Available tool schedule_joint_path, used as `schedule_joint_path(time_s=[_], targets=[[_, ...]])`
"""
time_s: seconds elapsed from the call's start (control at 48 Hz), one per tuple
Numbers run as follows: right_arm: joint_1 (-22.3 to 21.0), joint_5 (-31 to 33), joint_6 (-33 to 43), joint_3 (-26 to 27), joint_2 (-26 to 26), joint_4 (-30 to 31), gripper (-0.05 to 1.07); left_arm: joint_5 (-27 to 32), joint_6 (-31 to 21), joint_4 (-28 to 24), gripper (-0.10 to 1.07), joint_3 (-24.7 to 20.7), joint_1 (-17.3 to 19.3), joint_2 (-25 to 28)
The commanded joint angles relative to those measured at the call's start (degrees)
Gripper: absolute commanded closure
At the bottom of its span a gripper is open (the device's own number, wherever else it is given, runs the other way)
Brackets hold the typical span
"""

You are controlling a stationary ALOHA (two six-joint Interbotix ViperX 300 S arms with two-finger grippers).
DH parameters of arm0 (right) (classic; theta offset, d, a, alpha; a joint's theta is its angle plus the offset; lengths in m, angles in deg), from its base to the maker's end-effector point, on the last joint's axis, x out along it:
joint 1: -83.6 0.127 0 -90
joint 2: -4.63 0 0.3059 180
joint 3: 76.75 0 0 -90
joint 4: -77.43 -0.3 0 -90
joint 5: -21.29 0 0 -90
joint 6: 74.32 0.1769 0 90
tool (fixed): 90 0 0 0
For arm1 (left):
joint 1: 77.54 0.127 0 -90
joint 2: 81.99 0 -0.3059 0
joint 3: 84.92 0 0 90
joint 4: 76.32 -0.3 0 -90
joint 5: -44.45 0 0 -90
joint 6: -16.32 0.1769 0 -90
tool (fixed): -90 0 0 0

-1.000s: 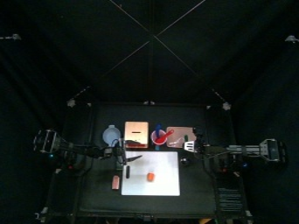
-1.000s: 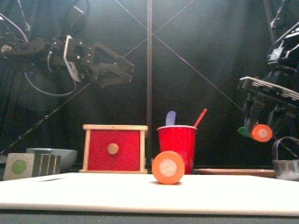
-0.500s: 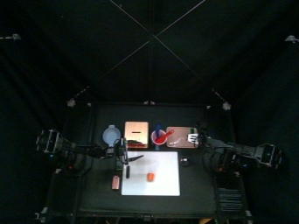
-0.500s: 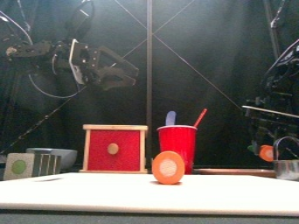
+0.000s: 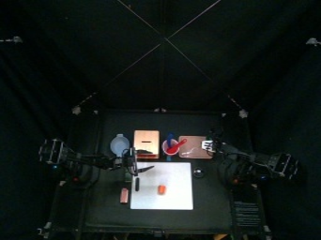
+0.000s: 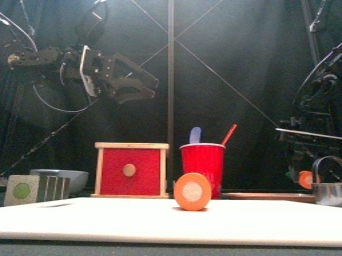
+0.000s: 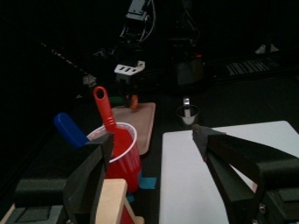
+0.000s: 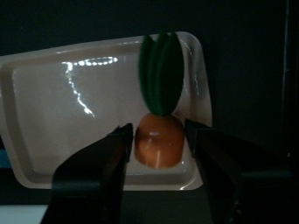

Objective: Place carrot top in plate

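With the carrot top [image 8: 160, 96] lying in the pinkish-tan plate [image 8: 52, 96] between the right gripper's [image 8: 158, 131] spread jaws, and the left gripper [image 7: 146, 140] hanging open-jawed and empty aloft, risks dragging the piece out should a jaw snag its green leaves on withdrawal.

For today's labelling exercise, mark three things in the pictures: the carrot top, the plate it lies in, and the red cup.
carrot top [image 8: 162, 105]: right wrist view, where green leaves meet orange stub.
plate [image 8: 59, 96]: right wrist view, bare pinkish-tan floor.
red cup [image 6: 203, 165]: front view, middle of its wall.
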Motion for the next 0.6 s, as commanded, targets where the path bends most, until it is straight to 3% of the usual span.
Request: schedule_joint_path(time_s=[0.0, 0.167, 0.229, 0.438, 0.583], targets=[[-0.35, -0.09, -0.18, 0.53, -0.35, 0.18, 0.08, -0.26, 0.09, -0.09, -0.05, -1.14, 0.09, -0.35], [0.44, 0.0, -0.09, 0.97, -0.97, -0.09, 0.08, -0.26, 0.09, -0.09, -0.05, -1.23, 0.18, -0.35], [3.16, 0.0, -0.18, 1.41, -2.11, -0.88, 0.08, -0.26, 0.09, -0.09, -0.05, -1.32, 0.09, -0.35], [21.36, -0.35, 0.35, 5.62, -6.15, -3.69, 0.08, -0.26, 0.0, -0.09, -0.05, -1.67, -0.26, -0.35], [32.43, -0.53, 0.62, 11.34, -2.9, -4.66, 0.08, -0.26, -0.09, 0.0, -0.05, -2.02, -0.35, -0.35]])
